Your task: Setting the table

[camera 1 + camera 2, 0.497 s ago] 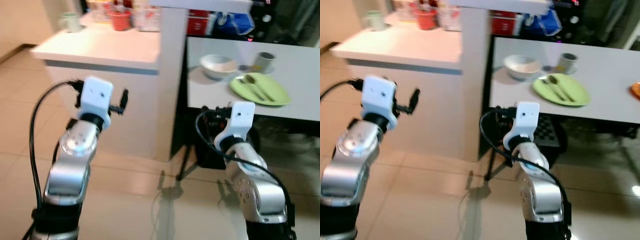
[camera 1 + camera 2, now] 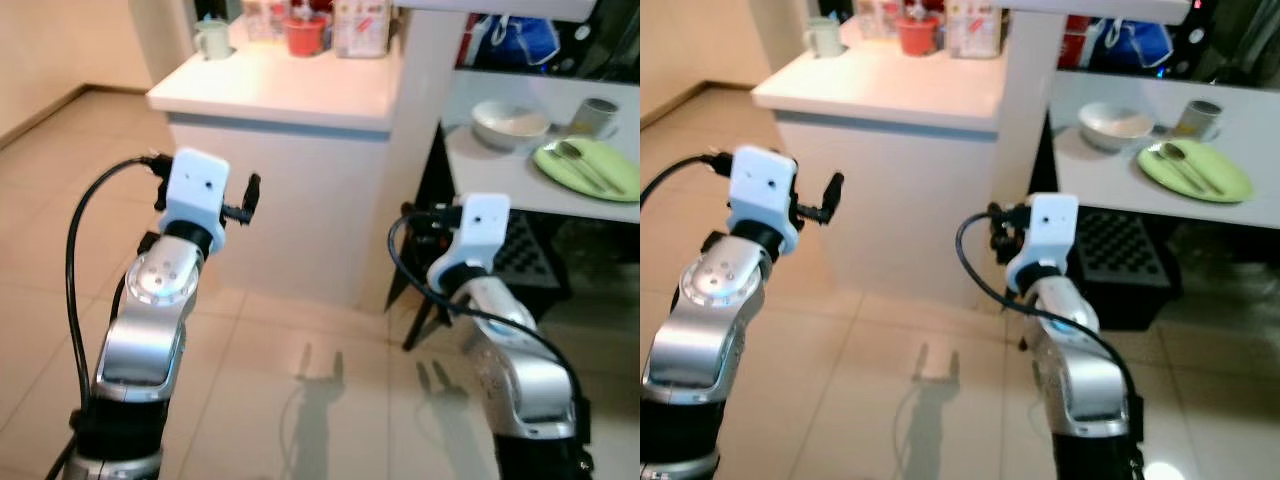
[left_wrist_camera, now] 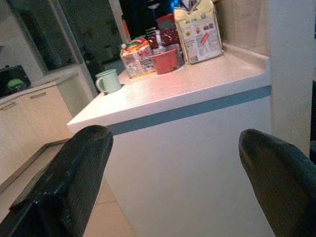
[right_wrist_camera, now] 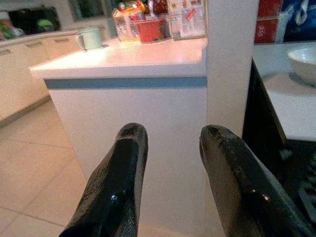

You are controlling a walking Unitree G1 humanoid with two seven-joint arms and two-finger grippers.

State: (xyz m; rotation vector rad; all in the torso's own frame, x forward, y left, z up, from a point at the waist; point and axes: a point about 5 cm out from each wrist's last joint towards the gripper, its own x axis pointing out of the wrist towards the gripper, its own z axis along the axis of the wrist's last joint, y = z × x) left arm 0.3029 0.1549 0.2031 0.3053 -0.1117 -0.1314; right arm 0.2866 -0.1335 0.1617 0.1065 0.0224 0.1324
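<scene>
A white table (image 2: 482, 176) stands at the right. On it are a white bowl (image 2: 510, 122), a metal cup (image 2: 594, 115) and a green plate (image 2: 598, 170) with a spoon (image 2: 568, 153) lying on it. My left gripper (image 3: 175, 143) is raised in front of the white counter (image 2: 290, 90), open and empty. My right gripper (image 4: 170, 133) is held low, short of the table's near corner and facing the counter. It is open with nothing between its fingers. Both grippers are well away from the dishes.
The counter carries a mint mug (image 2: 211, 40), a red cup (image 2: 303, 35) and cartons (image 2: 362, 28). A white pillar (image 2: 415, 150) rises between counter and table. A dark crate (image 2: 1120, 265) sits under the table. Tiled floor lies open to the left and in front.
The camera has swung left: the counter sits nearer the middle and the table has slid to the right edge. Both arms keep the same pose.
</scene>
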